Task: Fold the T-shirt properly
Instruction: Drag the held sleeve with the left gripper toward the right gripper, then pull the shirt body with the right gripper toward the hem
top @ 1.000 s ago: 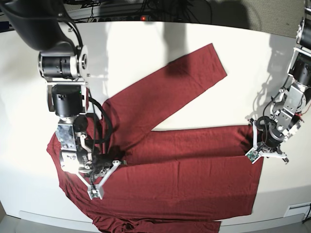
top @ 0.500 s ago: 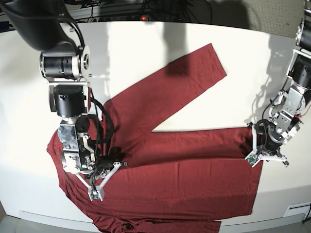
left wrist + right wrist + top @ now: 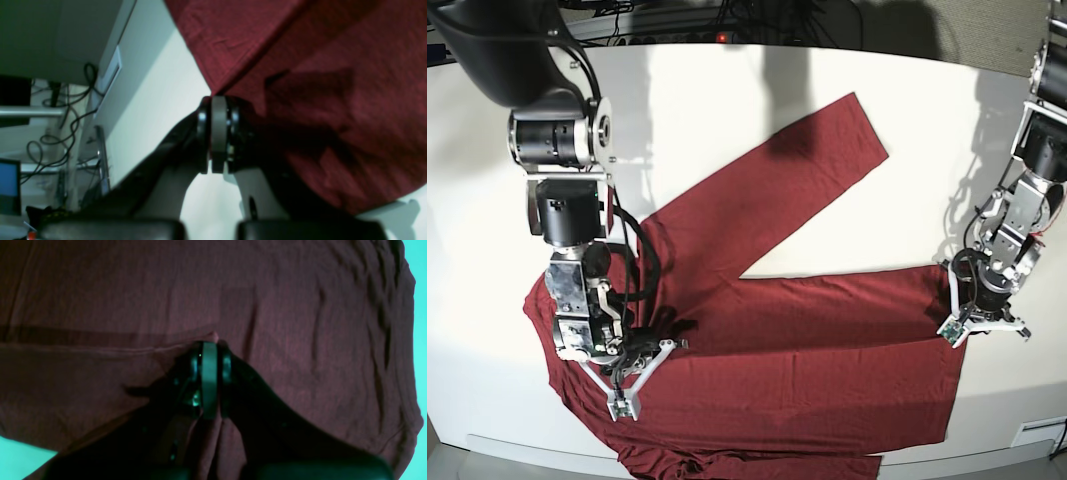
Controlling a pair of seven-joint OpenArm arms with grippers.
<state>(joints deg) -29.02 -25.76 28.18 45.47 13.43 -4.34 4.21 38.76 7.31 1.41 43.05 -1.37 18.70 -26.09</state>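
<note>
Both hands clamp the shirt [image 3: 807, 340], left hand [image 3: 983, 322] at hem corner, right hand [image 3: 639, 362] probably mid-body, to lift a fold.

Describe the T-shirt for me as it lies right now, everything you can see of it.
The T-shirt is dark red, thin wrinkly knit, plain, spread flat on the white table. One long sleeve angles toward the far side; its near edge hangs over the table front. The left gripper pinches its hem edge, the right gripper pinches a fold near the armpit.

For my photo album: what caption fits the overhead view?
Two robot arms pinch a dark red shirt spread on a white table.
</note>
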